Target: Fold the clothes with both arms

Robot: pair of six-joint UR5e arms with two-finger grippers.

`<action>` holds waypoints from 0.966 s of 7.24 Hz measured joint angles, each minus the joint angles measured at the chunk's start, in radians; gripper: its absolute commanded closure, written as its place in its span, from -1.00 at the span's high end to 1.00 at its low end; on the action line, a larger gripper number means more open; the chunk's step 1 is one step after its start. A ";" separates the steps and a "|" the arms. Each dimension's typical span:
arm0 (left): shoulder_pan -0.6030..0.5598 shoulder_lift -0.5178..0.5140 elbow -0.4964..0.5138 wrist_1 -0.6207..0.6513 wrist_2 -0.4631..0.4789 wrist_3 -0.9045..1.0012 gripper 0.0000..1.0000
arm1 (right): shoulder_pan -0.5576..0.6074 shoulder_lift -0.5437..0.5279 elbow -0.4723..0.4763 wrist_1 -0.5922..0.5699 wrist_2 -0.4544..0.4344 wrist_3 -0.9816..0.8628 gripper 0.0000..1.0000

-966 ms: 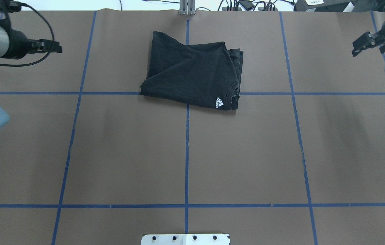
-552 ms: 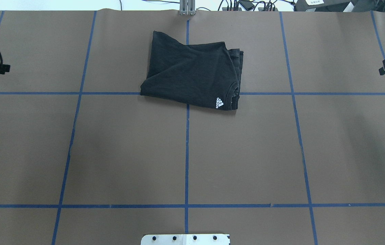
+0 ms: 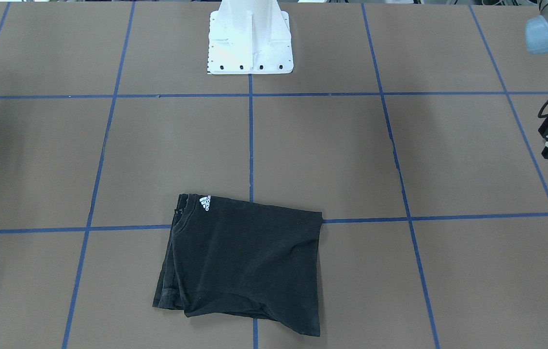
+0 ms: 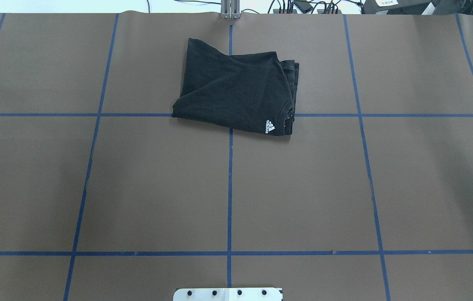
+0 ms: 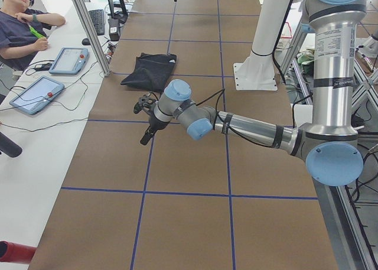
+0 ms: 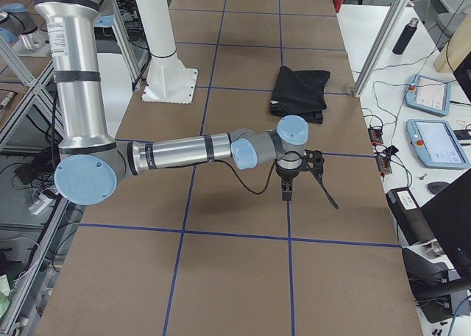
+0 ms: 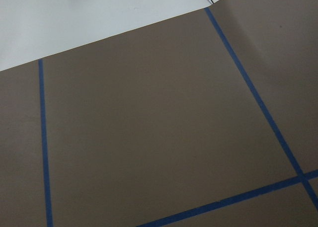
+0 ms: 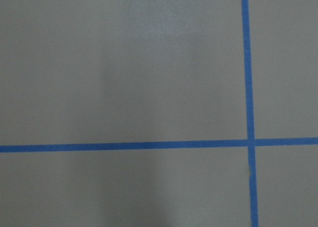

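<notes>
A wide table (image 4: 157, 188) covered in brown sheeting and marked into squares by blue tape fills the scene. A white side desk (image 5: 35, 140) along its far edge holds two tablets, and a person sits there.

The left arm (image 5: 254, 128) reaches low over its end of the table. The right arm (image 6: 176, 152) does the same at the opposite end. A white pedestal (image 3: 249, 43) stands at the near middle edge.

The black T-shirt (image 4: 236, 90) lies folded into a rough rectangle at the far centre, across a tape crossing and well apart from both arms.

The left gripper (image 5: 143, 125) points down with its fingers spread apart, holding nothing. The right gripper (image 6: 309, 196) also hangs empty above the sheeting, fingers parted.

A small white three-stripe logo (image 4: 269, 126) sits at the shirt's near right corner, beside the collar.
</notes>
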 measured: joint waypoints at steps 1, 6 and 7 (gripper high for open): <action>-0.011 -0.003 0.021 0.013 -0.008 0.018 1.00 | 0.013 -0.020 0.000 -0.003 -0.012 -0.015 1.00; -0.198 -0.091 0.014 0.583 -0.089 0.497 1.00 | 0.108 -0.059 0.019 -0.169 0.083 -0.141 1.00; -0.232 -0.090 0.027 0.643 -0.162 0.542 1.00 | 0.122 -0.075 0.022 -0.185 0.120 -0.158 1.00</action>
